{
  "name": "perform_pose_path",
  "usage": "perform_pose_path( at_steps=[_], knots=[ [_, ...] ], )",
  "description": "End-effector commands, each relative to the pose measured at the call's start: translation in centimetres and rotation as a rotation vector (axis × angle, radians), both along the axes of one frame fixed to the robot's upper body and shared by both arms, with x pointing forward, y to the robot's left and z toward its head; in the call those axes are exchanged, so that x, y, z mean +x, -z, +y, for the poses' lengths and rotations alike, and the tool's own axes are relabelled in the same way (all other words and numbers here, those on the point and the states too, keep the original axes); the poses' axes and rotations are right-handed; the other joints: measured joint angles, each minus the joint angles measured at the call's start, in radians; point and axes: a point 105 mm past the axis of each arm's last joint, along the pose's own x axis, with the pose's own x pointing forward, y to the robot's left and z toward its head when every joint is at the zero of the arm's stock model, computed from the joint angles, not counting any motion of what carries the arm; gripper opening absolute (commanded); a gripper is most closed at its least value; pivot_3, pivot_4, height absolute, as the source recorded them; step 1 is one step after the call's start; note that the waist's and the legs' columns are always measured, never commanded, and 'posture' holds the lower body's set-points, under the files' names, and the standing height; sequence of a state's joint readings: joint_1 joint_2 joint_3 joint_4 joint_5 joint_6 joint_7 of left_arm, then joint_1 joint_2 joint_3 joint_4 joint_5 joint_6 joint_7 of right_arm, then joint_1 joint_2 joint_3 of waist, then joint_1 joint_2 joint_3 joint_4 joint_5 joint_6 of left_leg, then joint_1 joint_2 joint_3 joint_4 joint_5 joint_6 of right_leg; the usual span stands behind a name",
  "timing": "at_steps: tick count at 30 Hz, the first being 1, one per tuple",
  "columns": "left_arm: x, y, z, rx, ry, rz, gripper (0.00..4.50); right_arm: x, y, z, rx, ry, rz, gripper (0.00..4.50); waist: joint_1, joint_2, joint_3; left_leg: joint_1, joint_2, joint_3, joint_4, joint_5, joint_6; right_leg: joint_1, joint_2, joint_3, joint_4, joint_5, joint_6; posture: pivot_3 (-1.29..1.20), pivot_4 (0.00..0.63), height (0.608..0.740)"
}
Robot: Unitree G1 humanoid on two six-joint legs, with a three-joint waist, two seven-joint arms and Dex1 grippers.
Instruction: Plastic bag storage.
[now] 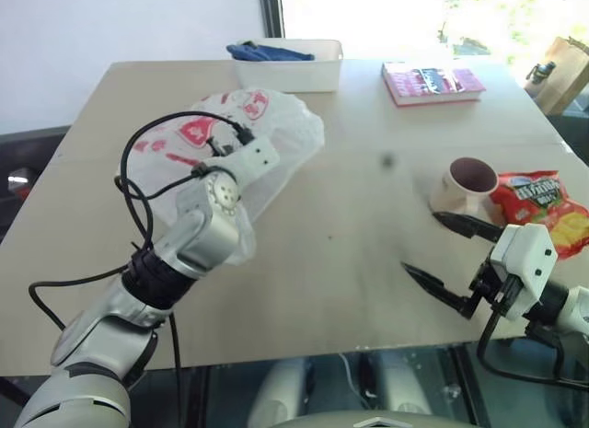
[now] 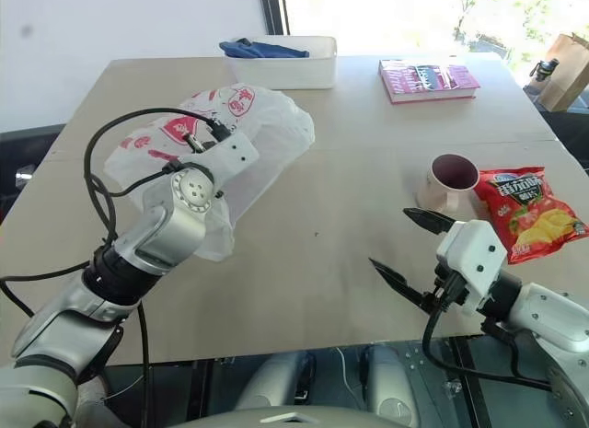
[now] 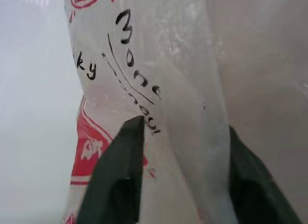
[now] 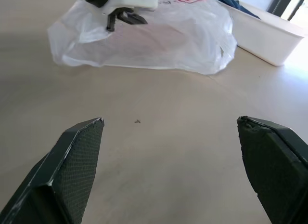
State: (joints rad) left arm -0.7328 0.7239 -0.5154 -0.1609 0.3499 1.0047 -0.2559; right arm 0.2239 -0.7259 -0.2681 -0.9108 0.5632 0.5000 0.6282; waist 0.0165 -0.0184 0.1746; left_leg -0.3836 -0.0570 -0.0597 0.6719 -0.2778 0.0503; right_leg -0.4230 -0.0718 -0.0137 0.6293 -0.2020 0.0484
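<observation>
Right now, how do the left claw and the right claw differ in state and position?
The left claw is partly open at the thin translucent white plastic bag with red print, with film between its black fingers; the right claw stands wide open with nothing between its fingers. The left claw is at the bag; the right claw hovers over bare beige wooden table. Both have two black fingers.

The plastic bag (image 2: pixel 267 133) is thin, crinkly, translucent film with a soft sheen. The table (image 2: pixel 322 235) looks like matt, smooth pale wood. The chips packet (image 2: pixel 529 212) is glossy foil-like plastic; the cup (image 2: pixel 451 181) seems glazed ceramic. The right pincer (image 4: pixel 171 171) has matt black, finely textured pads.
</observation>
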Motion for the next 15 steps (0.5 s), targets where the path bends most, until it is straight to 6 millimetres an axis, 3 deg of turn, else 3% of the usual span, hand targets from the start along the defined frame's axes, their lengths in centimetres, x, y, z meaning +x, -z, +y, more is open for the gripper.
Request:
perform_pose_path(
  at_steps=[1, 5, 11, 15],
  knots=[
    [0.6, -3.3, 0.3, -0.114, 0.008, -0.122, 0.04, 1.1, 0.8, -1.4, -0.135, 0.133, 0.018, 4.50, 0.003, 0.000, 0.000, 0.000, 0.000, 0.000, 0.001, 0.000, 0.000, 0.000, 0.000, 0.000, 0.000, 0.000, 0.000, 0.00, 0.150, 0.740],
    [0.8, -6.0, 0.1, -0.249, 0.061, -0.179, 0.04, 4.0, 1.5, -5.7, -0.228, 0.467, 0.021, 4.50, 0.002, -0.001, 0.000, -0.001, 0.000, -0.001, 0.002, 0.000, 0.000, 0.000, -0.001, -0.001, 0.001, 0.000, 0.000, 0.00, 0.150, 0.740],
    [0.6, -7.2, -0.1, -0.254, 0.102, -0.205, 0.04, 3.8, 3.2, -7.5, -0.160, 0.663, 0.121, 4.50, 0.001, 0.000, -0.001, 0.000, 0.000, -0.001, 0.001, 0.000, 0.000, -0.001, -0.001, 0.000, 0.003, 0.000, 0.000, 0.00, 0.150, 0.740],
    [0.6, -7.8, -1.0, -0.265, 0.126, -0.216, 0.04, 5.9, 3.7, -8.9, -0.036, 0.824, 0.161, 4.50, -0.004, -0.002, -0.001, 0.000, -0.002, 0.001, 0.003, 0.000, 0.000, -0.001, -0.001, 0.001, 0.005, 0.000, 0.000, 0.00, 0.150, 0.740]
  ],
)
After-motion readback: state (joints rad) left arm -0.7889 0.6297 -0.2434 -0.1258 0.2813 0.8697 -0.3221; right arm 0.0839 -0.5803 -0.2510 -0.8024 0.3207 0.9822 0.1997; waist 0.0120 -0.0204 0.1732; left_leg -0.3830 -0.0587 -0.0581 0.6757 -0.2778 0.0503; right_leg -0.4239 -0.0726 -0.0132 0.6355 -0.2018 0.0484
